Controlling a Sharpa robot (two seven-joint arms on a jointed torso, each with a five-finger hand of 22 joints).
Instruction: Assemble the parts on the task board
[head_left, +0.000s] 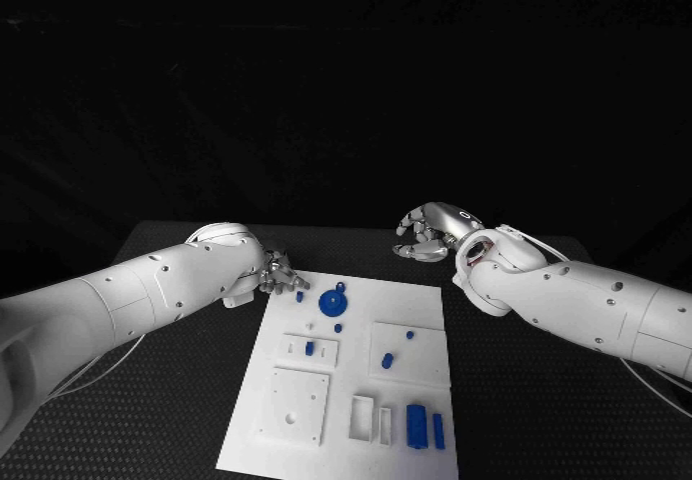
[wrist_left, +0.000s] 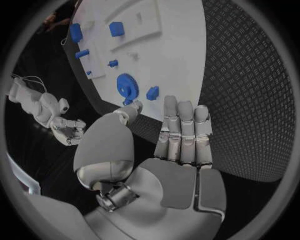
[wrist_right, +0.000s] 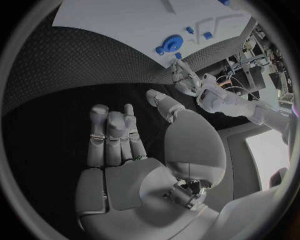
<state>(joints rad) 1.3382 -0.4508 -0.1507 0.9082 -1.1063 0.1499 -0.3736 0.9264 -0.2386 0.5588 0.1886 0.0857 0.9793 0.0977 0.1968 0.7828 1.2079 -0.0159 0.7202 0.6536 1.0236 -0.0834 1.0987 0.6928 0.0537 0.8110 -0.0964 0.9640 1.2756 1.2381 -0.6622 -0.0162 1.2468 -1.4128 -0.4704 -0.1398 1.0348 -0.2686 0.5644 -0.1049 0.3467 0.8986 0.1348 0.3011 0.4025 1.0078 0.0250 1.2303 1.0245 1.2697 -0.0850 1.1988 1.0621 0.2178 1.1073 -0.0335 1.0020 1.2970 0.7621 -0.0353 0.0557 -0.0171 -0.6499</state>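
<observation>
Head view: white rectangular task board (head_left: 418, 330) lies mid-counter, small blue plastic parts scattered on it. Left robot hand (head_left: 277, 273), fingers straight and empty, is down at its far corner beside a blue toothed gear (head_left: 333, 299), likely approaching. Right robot hand (head_left: 427, 232) waits beyond, loosely curled, holding nothing.
</observation>
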